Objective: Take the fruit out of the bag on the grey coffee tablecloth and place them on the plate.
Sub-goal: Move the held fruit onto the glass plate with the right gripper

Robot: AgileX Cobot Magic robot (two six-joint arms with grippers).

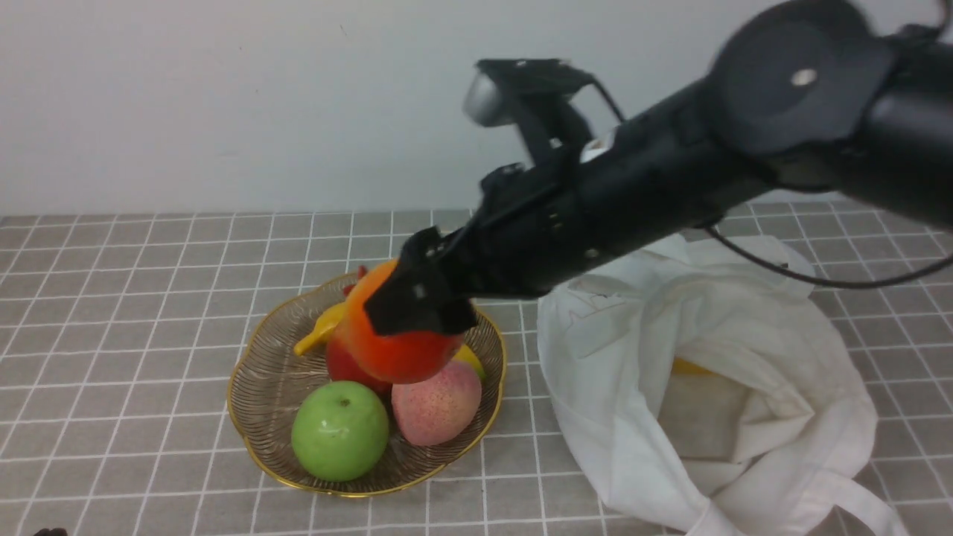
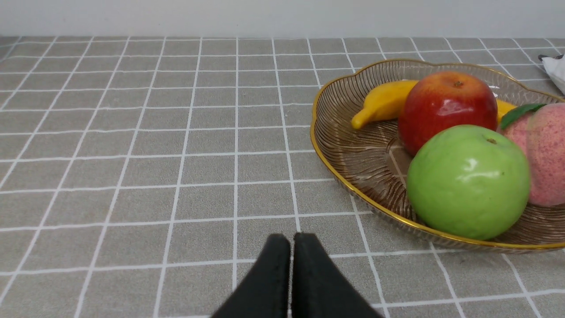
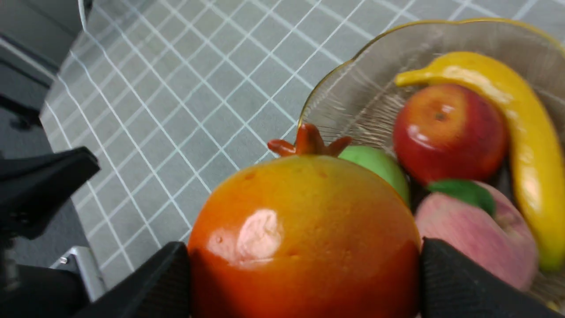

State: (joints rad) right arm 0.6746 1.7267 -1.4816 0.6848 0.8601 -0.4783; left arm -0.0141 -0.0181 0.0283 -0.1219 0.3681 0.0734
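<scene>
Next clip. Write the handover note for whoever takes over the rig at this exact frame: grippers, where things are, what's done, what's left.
Left gripper: shut, empty, low over the grey tablecloth beside the plate.
Right gripper: closed on the red-orange fruit, holding it over the plate.
Plate holds banana, red apple, green apple, peach.
Bag lies to the plate's right; something yellow shows inside.
Done: fruit out of the bag.
Left: release it on the plate, then check the bag.
</scene>
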